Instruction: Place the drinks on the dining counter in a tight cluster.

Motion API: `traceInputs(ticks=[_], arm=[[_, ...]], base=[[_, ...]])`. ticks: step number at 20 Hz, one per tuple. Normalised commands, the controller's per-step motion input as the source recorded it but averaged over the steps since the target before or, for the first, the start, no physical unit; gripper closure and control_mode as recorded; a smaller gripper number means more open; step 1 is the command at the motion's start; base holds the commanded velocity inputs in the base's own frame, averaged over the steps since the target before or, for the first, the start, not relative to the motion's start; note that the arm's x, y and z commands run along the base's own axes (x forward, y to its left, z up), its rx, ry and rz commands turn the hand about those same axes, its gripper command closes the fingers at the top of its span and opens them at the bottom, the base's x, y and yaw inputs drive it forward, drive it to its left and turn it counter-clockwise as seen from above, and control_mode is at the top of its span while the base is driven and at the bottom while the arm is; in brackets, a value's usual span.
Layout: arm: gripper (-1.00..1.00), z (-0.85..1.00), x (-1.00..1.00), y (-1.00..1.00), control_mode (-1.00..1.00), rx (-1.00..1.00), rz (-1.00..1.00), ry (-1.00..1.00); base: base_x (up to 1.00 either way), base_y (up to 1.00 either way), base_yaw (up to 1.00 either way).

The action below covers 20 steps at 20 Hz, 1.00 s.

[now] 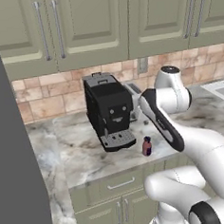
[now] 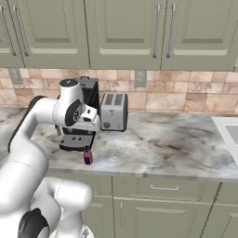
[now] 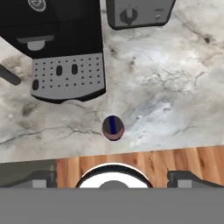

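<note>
Marble surface [image 2: 176,139] carries small red bottle [image 2: 87,156], upright near front edge, just before black coffee machine [image 1: 108,109]; toaster [image 2: 114,110] toward back edge. Claw [image 3: 113,177] spread wide above bottle, holding nothing.

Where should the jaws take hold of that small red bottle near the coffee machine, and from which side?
Probably straight from above: the small red bottle stands upright near the counter's front edge. Close the open gripper around its round body below the cap, jaws either side, clear of the coffee machine.
</note>
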Motion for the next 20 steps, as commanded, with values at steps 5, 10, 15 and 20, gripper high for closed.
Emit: traceInputs(ticks=[5,10,15,20], arm=[[-1.0,-0.28,0.13,0.11,-1.0,-0.04,0.0,0.01],[-1.0,-0.28,0.01,0.16,-1.0,-0.03,0.0,0.01],[-1.0,-0.51,0.14,0.07,-1.0,-0.01,0.0,0.02],[-1.0,-0.12,0.31,-0.1,-1.0,0.0,0.0,0.04]], base=[[0.0,0.0,0.0],[0.0,0.0,0.0],[0.0,0.0,0.0],[0.0,0.0,0.0]])
